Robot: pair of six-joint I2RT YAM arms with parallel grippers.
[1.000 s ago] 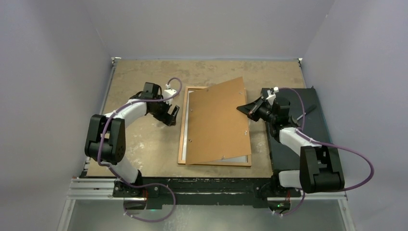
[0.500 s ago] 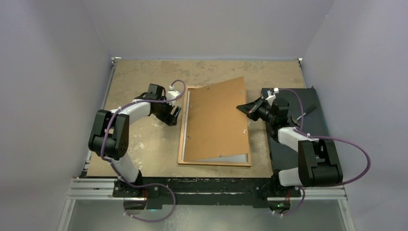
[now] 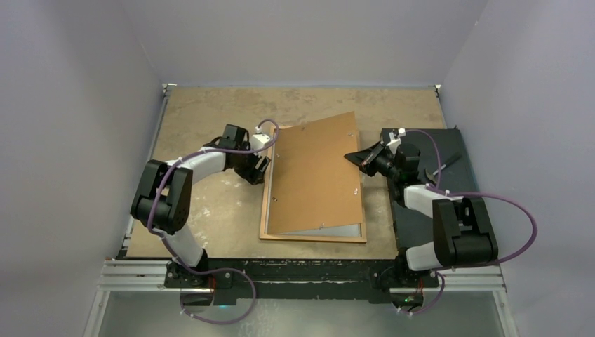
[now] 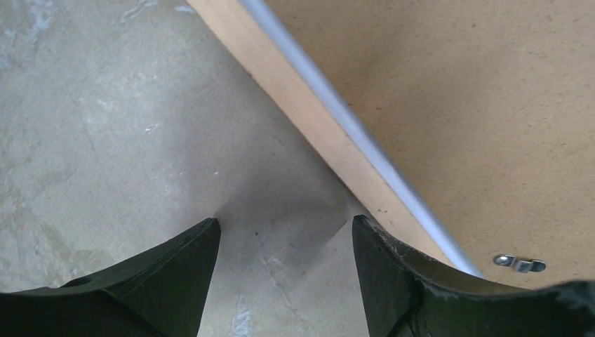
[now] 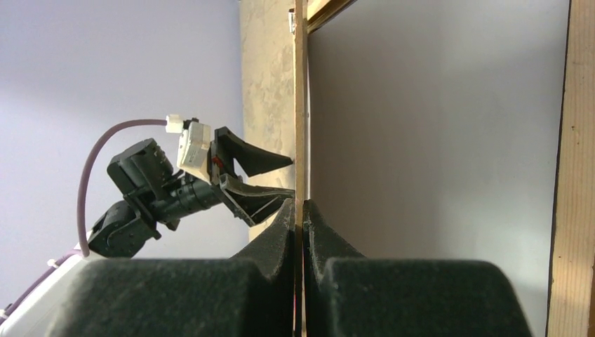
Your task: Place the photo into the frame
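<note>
The orange-brown frame [image 3: 312, 239] lies flat in the middle of the table. A plain brown backing board [image 3: 316, 175] leans over it, raised on its right side. My right gripper [image 3: 354, 158] is shut on the board's right edge [image 5: 300, 105]. A whitish sheet [image 5: 435, 126] lies inside the frame under the board; no printed side shows, and I cannot tell if it is the photo. A pale strip of it shows at the frame's near end [image 3: 340, 230]. My left gripper [image 3: 261, 168] is open and empty, low over the table just left of the frame's left rail [image 4: 309, 119].
A black slab [image 3: 456, 175] lies on the table's right side under the right arm. A small metal clip [image 4: 519, 263] sits on the board's back. Bare tabletop [image 3: 203, 210] lies left of the frame and behind it.
My left gripper has moved right, up to the frame's left rail. My right gripper still holds the board's edge; the board has barely shifted.
</note>
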